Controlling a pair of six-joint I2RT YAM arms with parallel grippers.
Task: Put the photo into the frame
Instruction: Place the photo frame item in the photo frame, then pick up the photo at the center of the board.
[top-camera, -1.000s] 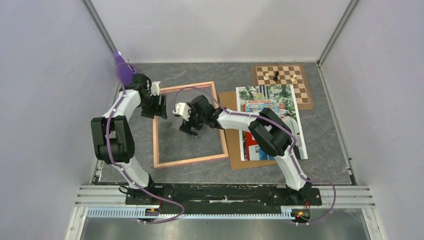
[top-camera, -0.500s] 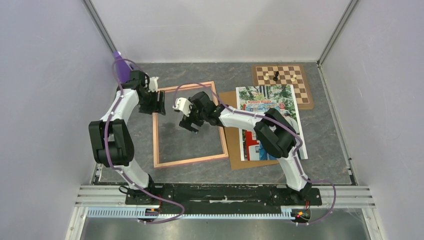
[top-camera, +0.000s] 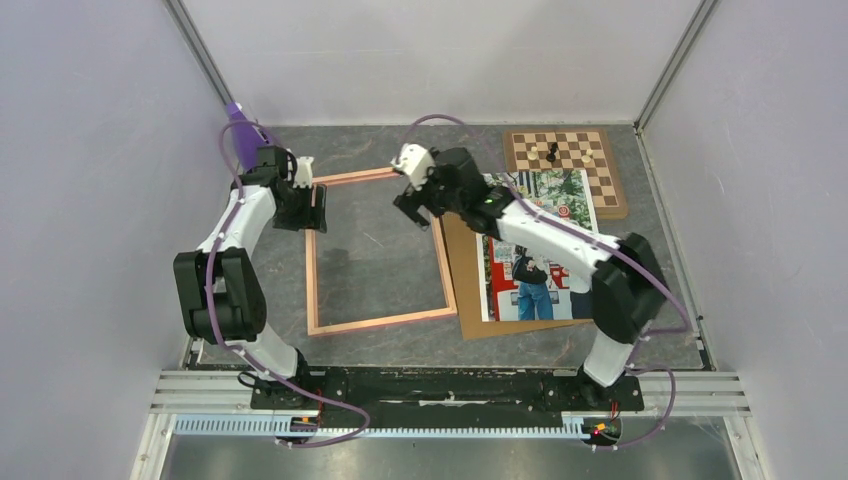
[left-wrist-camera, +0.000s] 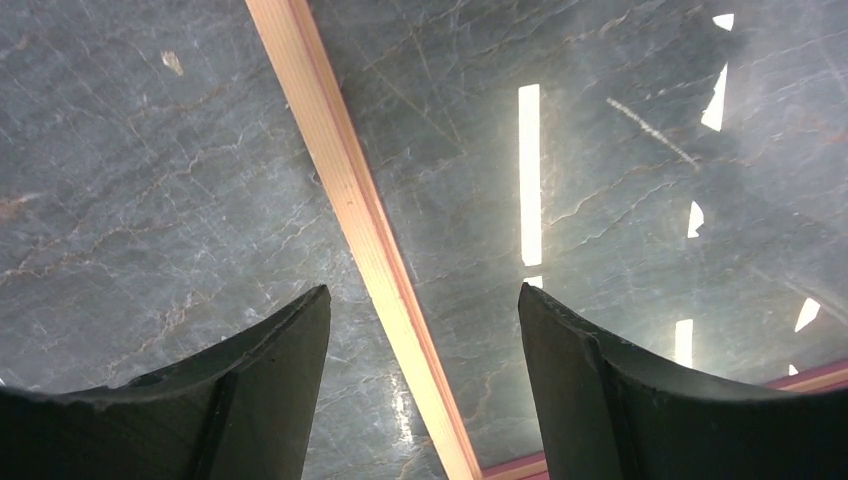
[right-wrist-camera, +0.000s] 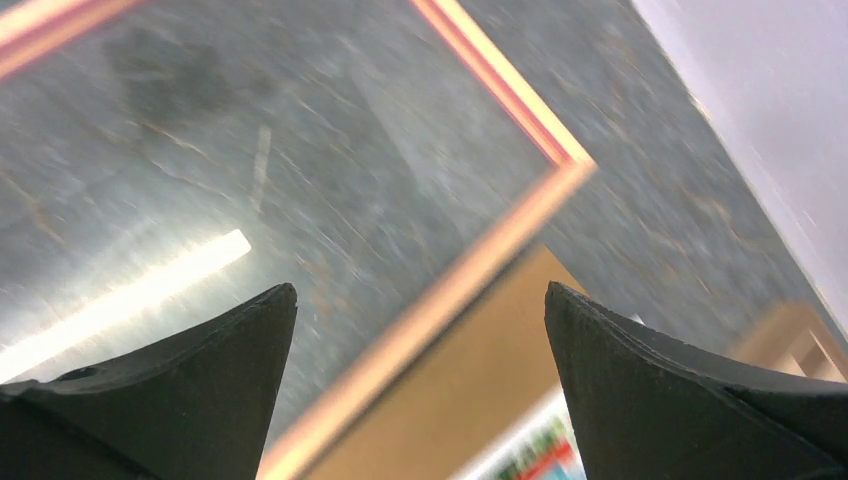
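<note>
Nearest the arm bases, the large thin-edged pink rectangular picture frame (top-camera: 380, 322) lay flat on the grey marbled table (top-camera: 650, 280), at about 9 o'clock from the table's middle. Nothing lay inside it; light streaks inside the rails in both wrist views suggested a glossy pane. Just beside it at 3 o'clock lay the plain brown backing board (top-camera: 465, 300). On that board rested the large colour print of a dark-haired woman in jeans at a red vending machine (top-camera: 530, 290), with the right arm crossing above its upper half.

Farther out, the left gripper (left-wrist-camera: 422, 300) hovered over the frame's 11 o'clock corner, fingers spread wide to either side of the left rail and holding nothing. The right gripper (right-wrist-camera: 420, 290) hung over the 1 o'clock corner, jaws fully apart and likewise empty. That view was blurred, but the gripper was well clear of the rail. At the far 1 o'clock end of the table sat the brown-and-cream chessboard (top-camera: 590, 175), touching the print's far edge.

By my reading, the task was at an early stage. The print was wholly outside the frame and unheld. Picking it up, carrying it toward 9 o'clock and seating it squarely within the rails were all left to do.
</note>
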